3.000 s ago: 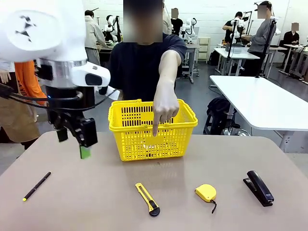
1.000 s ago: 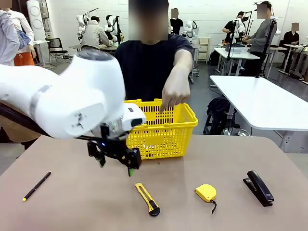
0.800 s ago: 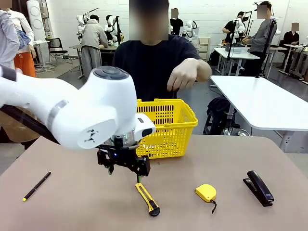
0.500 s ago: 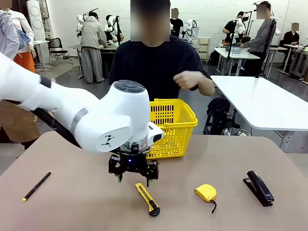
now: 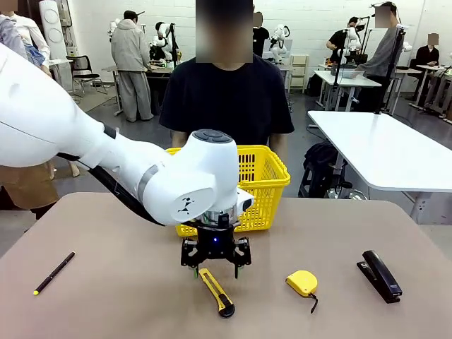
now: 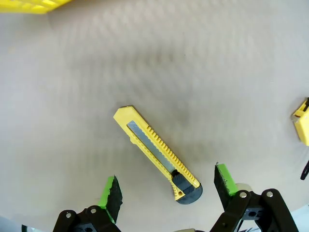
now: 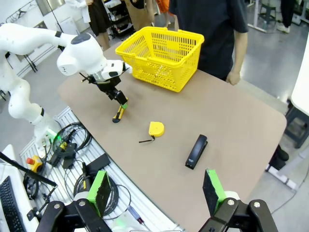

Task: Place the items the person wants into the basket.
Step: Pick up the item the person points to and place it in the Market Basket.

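Hovering wide open low over the beige worktop (image 5: 106, 304), the left claw (image 5: 215, 272) straddles the yellow-and-black plastic utility knife (image 6: 157, 152), which lies flat near the bright yellow lattice-sided plastic basket (image 5: 265, 176), apparently lined up to pinch it.

One basket (image 5: 267, 189), one utility knife (image 5: 216, 292), one pen (image 5: 54, 273), one tape measure (image 5: 301, 283) and one stapler (image 5: 381, 275) are counted.

The tan table (image 5: 339, 240) carries a yellow basket (image 5: 265, 183) at its far side. Nearer lie, left to right, what looks like a thin black pen (image 5: 54, 273), a utility knife (image 5: 217, 293), a tape measure (image 5: 302, 282) and a stapler (image 5: 381, 275), all apart.
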You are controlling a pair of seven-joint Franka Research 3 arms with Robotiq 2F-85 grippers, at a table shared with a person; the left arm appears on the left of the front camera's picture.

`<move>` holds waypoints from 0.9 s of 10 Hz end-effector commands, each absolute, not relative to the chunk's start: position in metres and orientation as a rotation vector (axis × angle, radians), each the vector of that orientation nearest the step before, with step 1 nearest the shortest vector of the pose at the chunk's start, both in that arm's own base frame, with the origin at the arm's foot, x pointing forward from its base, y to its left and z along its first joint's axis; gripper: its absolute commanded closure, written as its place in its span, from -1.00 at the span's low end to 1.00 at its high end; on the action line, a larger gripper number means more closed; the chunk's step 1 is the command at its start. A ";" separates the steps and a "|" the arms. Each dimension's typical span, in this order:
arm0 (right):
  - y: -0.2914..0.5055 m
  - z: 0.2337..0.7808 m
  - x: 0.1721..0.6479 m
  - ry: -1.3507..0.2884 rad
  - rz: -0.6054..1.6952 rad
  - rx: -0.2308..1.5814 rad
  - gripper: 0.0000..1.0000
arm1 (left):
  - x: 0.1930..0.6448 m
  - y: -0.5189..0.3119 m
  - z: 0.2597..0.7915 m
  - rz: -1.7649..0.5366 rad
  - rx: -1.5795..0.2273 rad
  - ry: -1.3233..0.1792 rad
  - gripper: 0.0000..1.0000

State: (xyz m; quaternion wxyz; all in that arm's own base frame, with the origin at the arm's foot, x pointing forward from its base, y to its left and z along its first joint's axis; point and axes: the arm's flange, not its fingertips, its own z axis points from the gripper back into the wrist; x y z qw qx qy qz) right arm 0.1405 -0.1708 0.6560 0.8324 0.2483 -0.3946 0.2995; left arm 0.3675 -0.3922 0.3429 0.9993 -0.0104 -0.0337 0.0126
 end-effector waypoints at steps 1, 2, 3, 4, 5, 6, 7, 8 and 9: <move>-0.170 0.655 0.141 -0.837 0.641 0.532 -1.00 | 0.366 -0.398 0.329 0.070 -0.016 -0.113 -1.00; -0.170 0.655 0.141 -0.837 0.641 0.532 -1.00 | 0.365 -0.397 0.323 0.076 -0.015 -0.122 -1.00; -0.170 0.655 0.141 -0.837 0.641 0.532 -1.00 | 0.364 -0.397 0.320 0.081 -0.016 -0.121 -1.00; -0.170 0.655 0.141 -0.837 0.641 0.532 -1.00 | 0.362 -0.398 0.318 0.075 -0.015 -0.125 -1.00; -0.170 0.655 0.141 -0.837 0.641 0.532 -1.00 | 0.360 -0.397 0.316 0.045 -0.032 -0.116 -1.00; -0.170 0.655 0.141 -0.837 0.641 0.532 -1.00 | 0.360 -0.396 0.312 0.032 -0.030 -0.094 -1.00; -0.170 0.655 0.141 -0.837 0.641 0.532 -1.00 | 0.359 -0.395 0.309 0.026 -0.024 -0.086 -1.00; -0.170 0.655 0.141 -0.837 0.641 0.532 -1.00 | 0.359 -0.395 0.308 0.026 -0.022 -0.084 -1.00; -0.170 0.655 0.141 -0.837 0.641 0.532 -1.00 | 0.358 -0.395 0.307 0.025 -0.021 -0.083 -1.00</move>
